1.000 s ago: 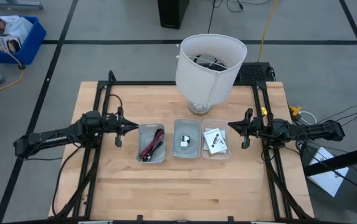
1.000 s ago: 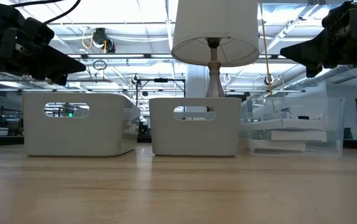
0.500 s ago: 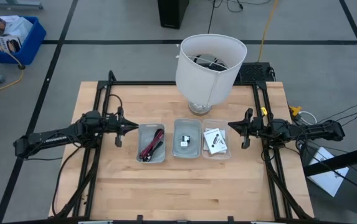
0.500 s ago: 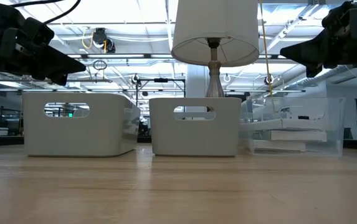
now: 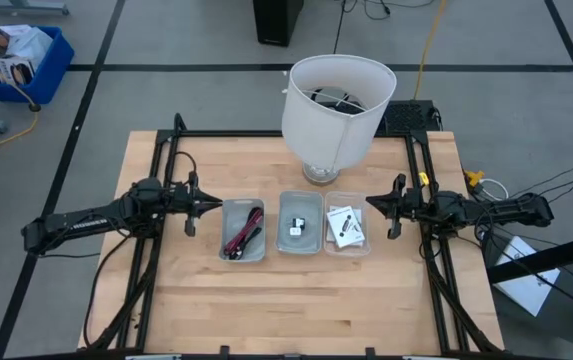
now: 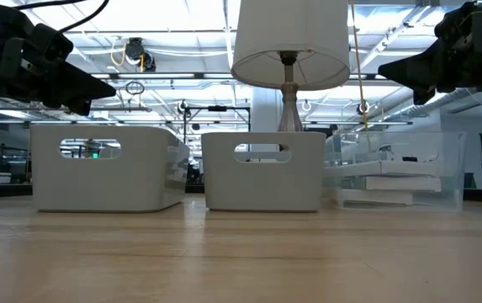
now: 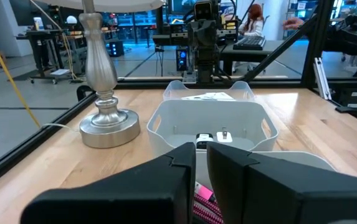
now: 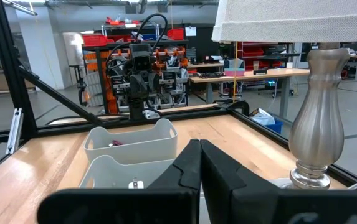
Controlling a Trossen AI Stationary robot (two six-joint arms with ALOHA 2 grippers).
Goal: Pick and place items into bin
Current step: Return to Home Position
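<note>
Dark left gripper (image 5: 215, 206) unmoved, right gripper (image 5: 370, 203) likewise, clear bin (image 5: 347, 251) unchanged

Bare table (image 5: 296, 300) lies open before the three bins (image 5: 243, 230); the lamp (image 5: 336, 100) stands close behind them

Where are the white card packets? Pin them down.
In the high view the white card packets lie inside the transparent bin, rightmost of the three, between the middle bin and the right gripper.
</note>
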